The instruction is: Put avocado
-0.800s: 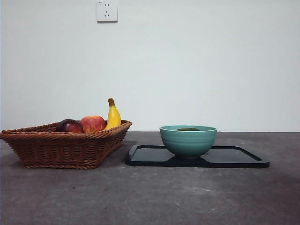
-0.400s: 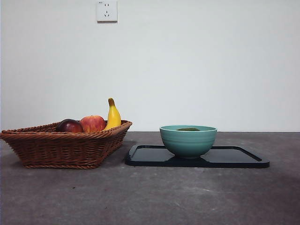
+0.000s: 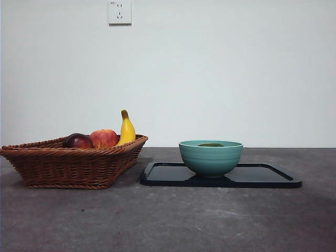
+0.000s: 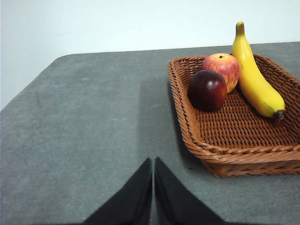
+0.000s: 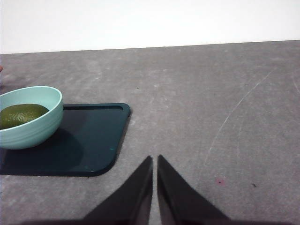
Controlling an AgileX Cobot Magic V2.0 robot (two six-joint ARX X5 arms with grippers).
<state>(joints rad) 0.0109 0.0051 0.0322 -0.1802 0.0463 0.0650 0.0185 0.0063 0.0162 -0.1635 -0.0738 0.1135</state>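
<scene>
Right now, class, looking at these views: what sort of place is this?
Probably an indoor lab or test bench set up like a kitchen table: a bare grey table against a plain wall with a socket, a wicker basket of fruit, and an avocado in a teal bowl.

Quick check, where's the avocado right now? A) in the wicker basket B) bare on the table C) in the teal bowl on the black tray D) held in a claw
C: the avocado lies inside the teal bowl, which stands on the black tray; the basket holds only the apple, the dark red fruit and the banana.
</scene>
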